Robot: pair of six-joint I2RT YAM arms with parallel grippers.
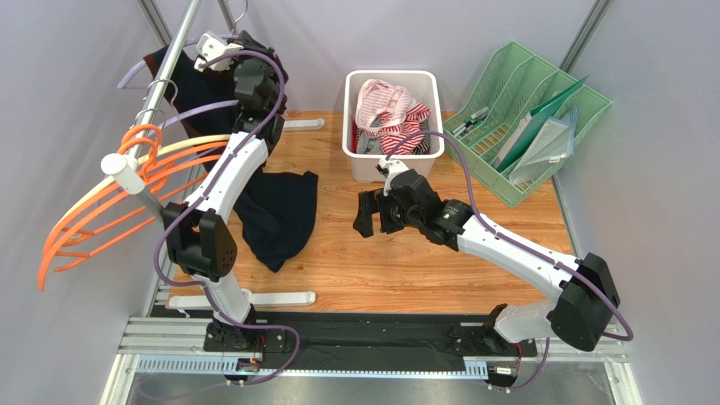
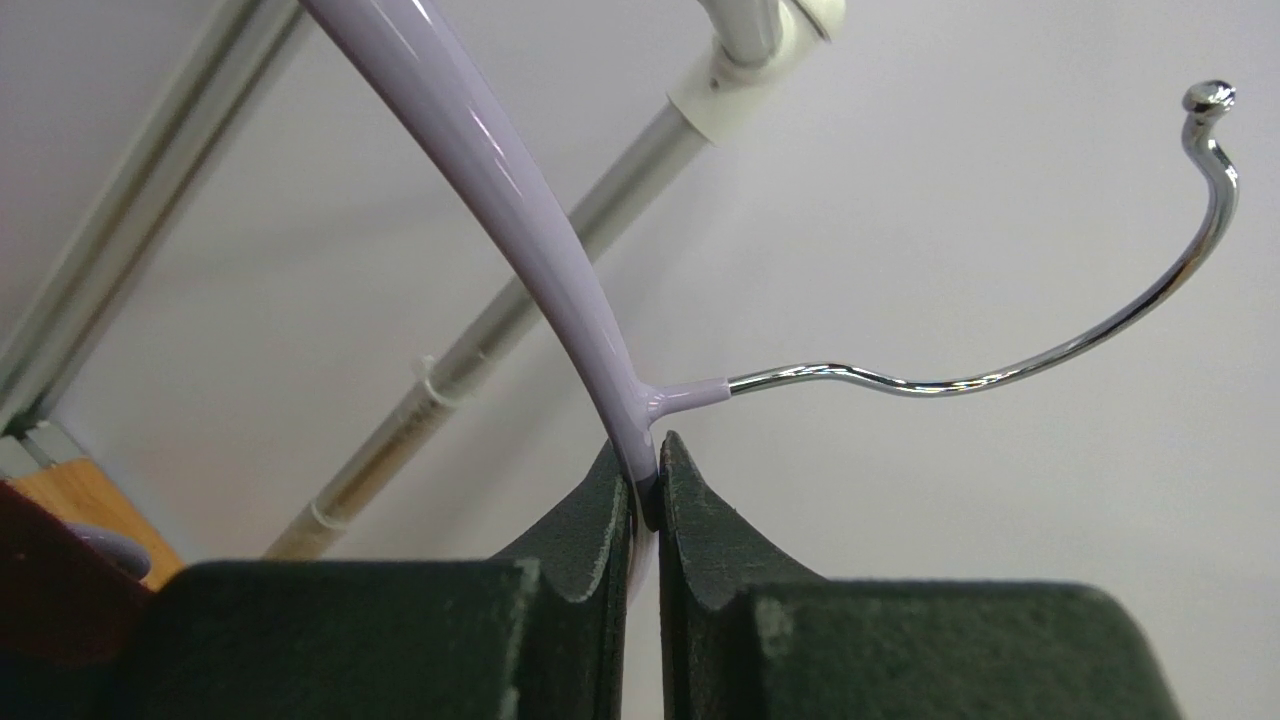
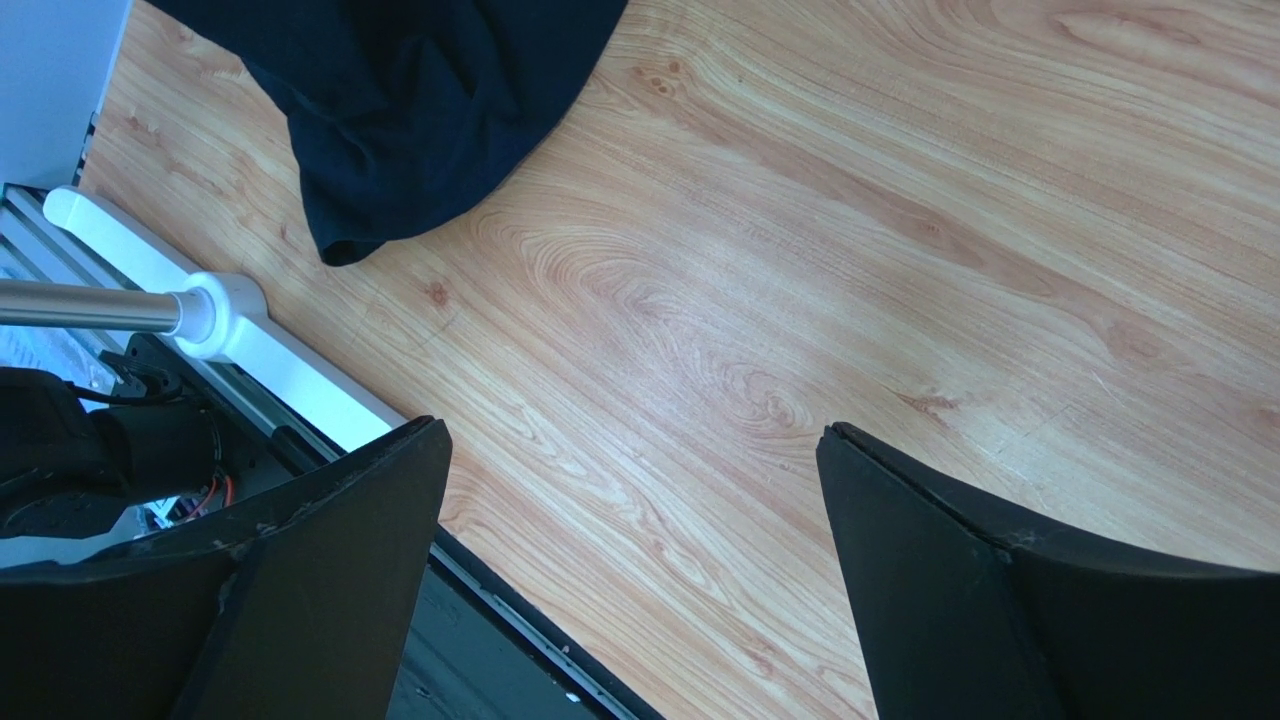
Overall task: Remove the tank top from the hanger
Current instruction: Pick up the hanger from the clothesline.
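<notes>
I have the left gripper [image 2: 646, 477] clamped on the lavender hanger [image 2: 511, 195] just below its metal hook [image 2: 1052, 354], the dark tank top [image 1: 283, 215] draping down beside that arm onto the tabletop [image 1: 406, 261], and the right gripper [image 3: 631, 435] hovering over the wood, fingers wide apart.

Hanger [image 2: 511, 195] is glossy plastic, its hook [image 2: 962, 383] chrome

1. Plain grey walls [image 1: 507, 34] close in the back and both sides, evenly lit.
2. A light wooden worktop [image 1: 406, 270] fills the middle.
3. A white bin [image 1: 348, 110] stands at its far edge, with a green file rack [image 1: 596, 101] at the far right corner.
4. A metal clothes rail [image 1: 165, 72] slants above the left edge.
</notes>
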